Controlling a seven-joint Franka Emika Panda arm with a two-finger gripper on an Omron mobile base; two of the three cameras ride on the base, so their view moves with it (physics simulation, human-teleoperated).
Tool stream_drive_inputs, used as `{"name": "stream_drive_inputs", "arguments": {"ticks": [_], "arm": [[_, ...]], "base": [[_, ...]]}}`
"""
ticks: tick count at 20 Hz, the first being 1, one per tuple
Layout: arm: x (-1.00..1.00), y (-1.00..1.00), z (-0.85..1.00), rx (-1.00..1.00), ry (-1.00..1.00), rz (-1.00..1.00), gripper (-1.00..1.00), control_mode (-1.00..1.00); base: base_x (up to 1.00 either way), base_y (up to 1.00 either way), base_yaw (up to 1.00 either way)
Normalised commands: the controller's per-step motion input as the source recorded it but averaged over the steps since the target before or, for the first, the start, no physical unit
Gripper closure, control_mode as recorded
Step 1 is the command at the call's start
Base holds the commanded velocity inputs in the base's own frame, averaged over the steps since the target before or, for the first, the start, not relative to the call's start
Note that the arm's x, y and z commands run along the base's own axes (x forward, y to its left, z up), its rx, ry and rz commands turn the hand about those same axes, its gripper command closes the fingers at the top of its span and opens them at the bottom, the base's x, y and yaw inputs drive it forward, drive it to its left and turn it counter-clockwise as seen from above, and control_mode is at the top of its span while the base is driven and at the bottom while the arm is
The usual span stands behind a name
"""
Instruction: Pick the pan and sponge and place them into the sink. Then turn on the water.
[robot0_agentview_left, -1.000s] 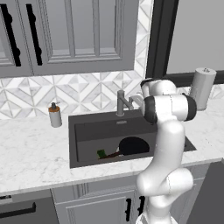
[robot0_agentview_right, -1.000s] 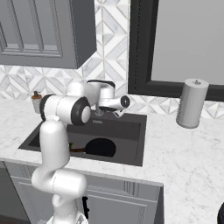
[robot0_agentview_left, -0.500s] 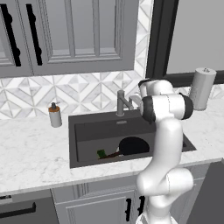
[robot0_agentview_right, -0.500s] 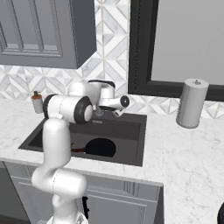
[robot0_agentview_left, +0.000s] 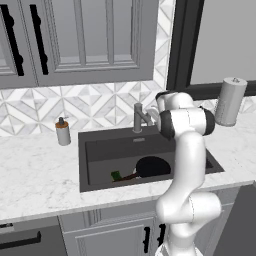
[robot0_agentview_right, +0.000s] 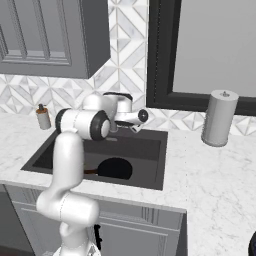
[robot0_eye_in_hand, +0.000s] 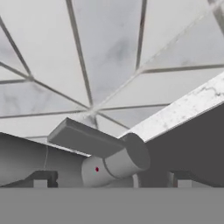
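The sink (robot0_agentview_left: 100, 155) is the landmark here, a dark basin set into the white marble desk (robot0_agentview_left: 35, 185). Inside the sink, close to its front wall, lies the sponge (robot0_agentview_left: 115, 176), green, and just to the right of it the pan (robot0_agentview_left: 152, 166) rests flat on the bottom. The reddish handle of the pan points toward the sponge, and its end is very near to the sponge; if they touch, I cannot tell. In the right base view the pan (robot0_agentview_right: 116, 168) is seen in the front part of the sink (robot0_agentview_right: 150, 165), partly behind the white arm.

At the back rim of the sink stands the faucet (robot0_agentview_left: 139, 116), grey metal, with its lever (robot0_eye_in_hand: 87, 139) on the side. The gripper (robot0_eye_in_hand: 111, 183) is at the faucet, and its fingers stand wide apart with the lever between them. The arm rises in front of the sink on the right side and hides part of the basin there.

On the desk to the left of the sink, near the tiled wall, stands the soap bottle (robot0_agentview_left: 62, 132). To the right of the sink, further back, stands a grey paper roll (robot0_agentview_left: 230, 101). Above the sink to the left hang grey cabinets (robot0_agentview_left: 75, 40), and to the right is a dark window frame (robot0_agentview_right: 160, 55).
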Motion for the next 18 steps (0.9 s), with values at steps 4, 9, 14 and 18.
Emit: {"name": "stream_drive_inputs", "arguments": {"ticks": [4,9,14,18], "arm": [[0.19,0.0,-0.06,0.0,0.0,0.0,-1.0,-1.0],[0.2,0.01,-0.05,0.0,0.0,0.0,-1.0,-1.0],[0.11,0.08,-0.08,0.0,0.0,0.0,-1.0,-1.0],[0.09,0.13,-0.08,0.0,0.0,0.0,-1.0,-1.0]], "base": [[0.0,0.0,0.0],[0.0,0.0,0.0],[0.0,0.0,0.0],[0.0,0.0,0.0]]}}
